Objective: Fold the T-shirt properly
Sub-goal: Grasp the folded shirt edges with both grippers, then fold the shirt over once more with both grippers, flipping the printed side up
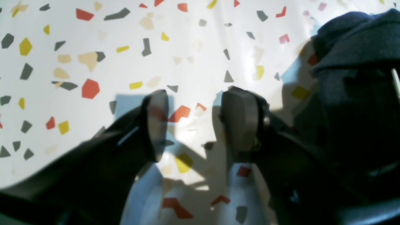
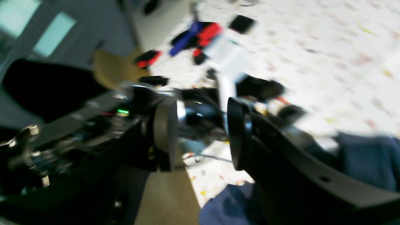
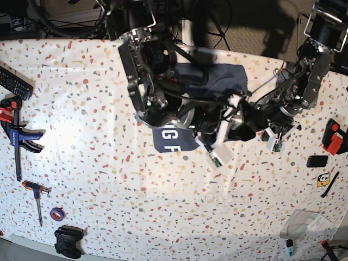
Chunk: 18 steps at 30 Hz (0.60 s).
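The dark navy T-shirt (image 3: 217,76) lies bunched at the back middle of the speckled table (image 3: 109,179), with a flap showing white letters (image 3: 173,138) toward the front. Both arms meet over its front edge. In the left wrist view my left gripper (image 1: 195,93) stands open over bare tabletop, with nothing between its fingers, and the T-shirt (image 1: 359,62) is heaped just to its right. In the blurred right wrist view my right gripper (image 2: 201,134) is open and holds nothing. Navy T-shirt cloth (image 2: 231,203) lies below and to its right.
At the table's left edge lie a black remote (image 3: 12,81), a blue and red clamp (image 3: 19,133), a screwdriver (image 3: 37,198), a tape roll (image 3: 56,213) and a game controller (image 3: 69,241). A red-black tool (image 3: 333,136) sits at the right edge.
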Available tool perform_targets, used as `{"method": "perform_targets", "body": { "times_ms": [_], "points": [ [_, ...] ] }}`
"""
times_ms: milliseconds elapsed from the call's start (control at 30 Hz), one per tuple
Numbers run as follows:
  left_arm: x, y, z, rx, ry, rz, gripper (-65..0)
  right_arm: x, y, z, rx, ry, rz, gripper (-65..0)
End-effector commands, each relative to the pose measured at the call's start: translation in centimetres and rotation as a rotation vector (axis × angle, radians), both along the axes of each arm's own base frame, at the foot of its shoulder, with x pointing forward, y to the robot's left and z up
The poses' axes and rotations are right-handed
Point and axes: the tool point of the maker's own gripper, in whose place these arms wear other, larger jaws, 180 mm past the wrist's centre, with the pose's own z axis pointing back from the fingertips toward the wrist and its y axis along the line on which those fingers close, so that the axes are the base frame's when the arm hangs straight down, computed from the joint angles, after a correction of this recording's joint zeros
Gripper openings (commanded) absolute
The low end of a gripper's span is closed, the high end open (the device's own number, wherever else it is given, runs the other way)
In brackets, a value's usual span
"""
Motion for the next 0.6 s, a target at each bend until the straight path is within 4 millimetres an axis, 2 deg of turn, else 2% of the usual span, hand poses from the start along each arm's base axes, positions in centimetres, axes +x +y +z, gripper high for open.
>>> {"method": "perform_targets", "body": {
  "times_ms": [0, 167, 267, 367, 500, 567],
  "points": [
    [-3.7, -0.9, -2.8, 0.018, 0.175, -0.063, -35.1, 0.5, 0.4, 2.1, 0.033, -0.053, 0.016, -38.7],
    [-3.4, -0.6, -2.2, 0.025, 0.161, -0.07, -35.5, 3.0, -0.5, 1.8, -0.153, -0.154, 0.005, -39.1],
    [-3.1, -1.3, -0.7, -0.005, 0.148, -0.088, -36.0, 4.4, -1.7, 0.8, -0.275, -0.206, -0.031, -50.9],
    [-3.0, -2.8, 1.5, -0.037, 0.118, -0.127, -36.0, 5.1, -3.9, -0.8, -0.356, -0.213, -0.048, -63.4],
    [-2.9, -4.3, 4.6, -0.06, 0.038, -0.174, -36.3, 6.1, -7.4, -2.5, -0.434, -0.207, -0.086, -65.0],
    [-3.1, -4.8, 6.0, -0.076, 0.006, -0.185, -39.6, 7.1, -9.9, -2.9, -0.46, -0.199, -0.134, -65.0]
  ]
}}
